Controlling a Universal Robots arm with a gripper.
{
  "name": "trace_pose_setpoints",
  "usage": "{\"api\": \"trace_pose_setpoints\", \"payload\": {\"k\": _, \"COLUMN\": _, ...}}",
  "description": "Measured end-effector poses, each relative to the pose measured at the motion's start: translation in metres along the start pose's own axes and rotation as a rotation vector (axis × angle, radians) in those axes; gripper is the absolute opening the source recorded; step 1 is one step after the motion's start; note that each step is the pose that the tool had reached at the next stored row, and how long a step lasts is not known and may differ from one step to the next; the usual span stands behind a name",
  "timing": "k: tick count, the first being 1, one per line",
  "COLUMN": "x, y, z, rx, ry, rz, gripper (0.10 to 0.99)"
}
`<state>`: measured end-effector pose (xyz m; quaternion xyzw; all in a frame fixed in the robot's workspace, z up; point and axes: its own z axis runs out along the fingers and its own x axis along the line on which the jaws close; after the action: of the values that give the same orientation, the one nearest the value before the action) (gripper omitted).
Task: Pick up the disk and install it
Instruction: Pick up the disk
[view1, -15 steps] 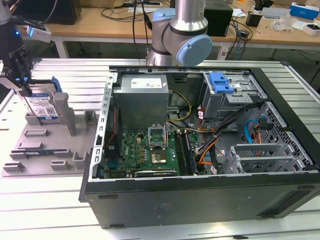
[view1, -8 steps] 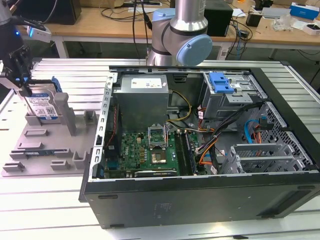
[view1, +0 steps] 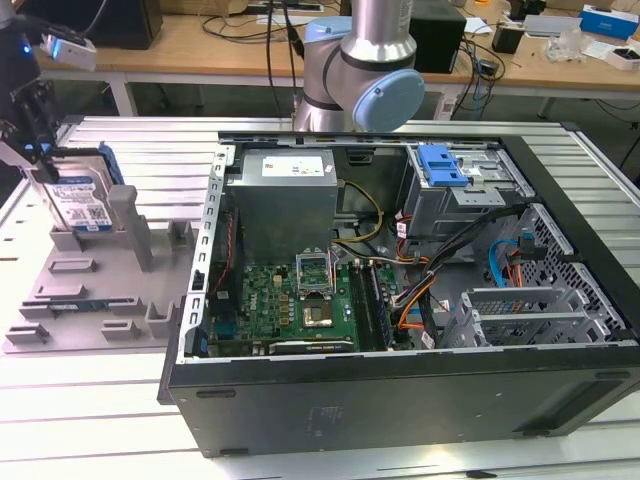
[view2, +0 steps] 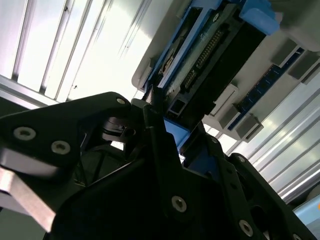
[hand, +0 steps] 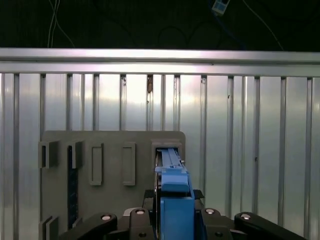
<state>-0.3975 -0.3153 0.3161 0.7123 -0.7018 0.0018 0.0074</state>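
The disk (view1: 82, 200), a silver drive with a white-and-blue label in a blue carrier, stands upright in a slot of the grey holder (view1: 90, 290) at the exterior view's left. My gripper (view1: 45, 165) sits at its upper edge. In the first wrist view the blue carrier edge of the disk (hand: 172, 200) lies between my gripper's (hand: 173, 195) black fingers, which close against both of its sides. The second wrist view has the disk (view2: 210, 50) edge-on beyond the gripper (view2: 172, 132), still seated in the holder (view2: 150, 70).
An open computer case (view1: 400, 400) lies on the slatted metal table (view1: 560, 450), to the holder's right in the exterior view. It has a motherboard (view1: 300, 295), cables and a drive bay with a blue clip (view1: 440, 165). The arm's base (view1: 360, 70) stands behind the case.
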Motion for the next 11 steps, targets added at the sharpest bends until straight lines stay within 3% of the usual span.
{"api": "trace_pose_setpoints", "payload": {"k": 4, "x": 0.0001, "y": 0.0001, "z": -0.0112, "rx": 0.001, "ry": -0.0001, "rz": 0.0, "gripper": 0.365}}
{"api": "trace_pose_setpoints", "payload": {"k": 11, "x": 0.0009, "y": 0.0004, "z": -0.038, "rx": 0.001, "ry": -0.0004, "rz": 0.0, "gripper": 0.365}}
